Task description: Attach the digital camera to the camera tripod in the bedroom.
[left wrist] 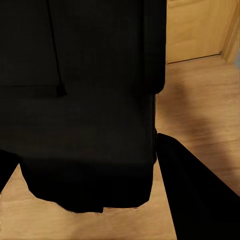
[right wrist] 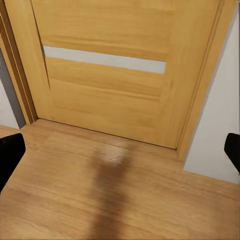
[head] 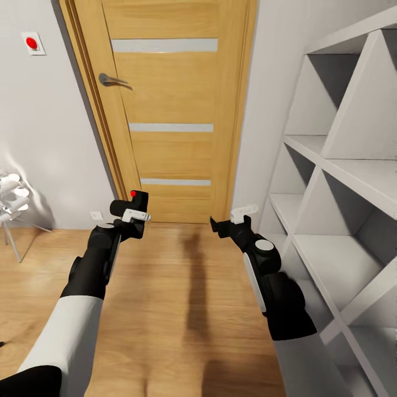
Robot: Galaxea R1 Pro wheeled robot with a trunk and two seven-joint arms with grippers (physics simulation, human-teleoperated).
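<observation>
The digital camera [head: 138,203], a small black box with a red button on top, is held above the wood floor in front of the oak door [head: 171,99]. My left gripper [head: 130,214] is shut on it. In the left wrist view the camera's dark body [left wrist: 85,110] blocks most of the picture, with a black finger [left wrist: 200,200] on each side of it. My right gripper [head: 227,219] hangs open and empty at about the same height, near the shelves; its fingertips [right wrist: 10,155] stand wide apart at the picture's edges. The camera tripod is out of view.
White cube shelves [head: 342,165] stand close on the right, beside my right arm. The shut door has a metal handle [head: 113,81]. A small white floor lamp on thin legs [head: 10,201] stands at the left wall. Light wood floor [head: 182,309] lies ahead.
</observation>
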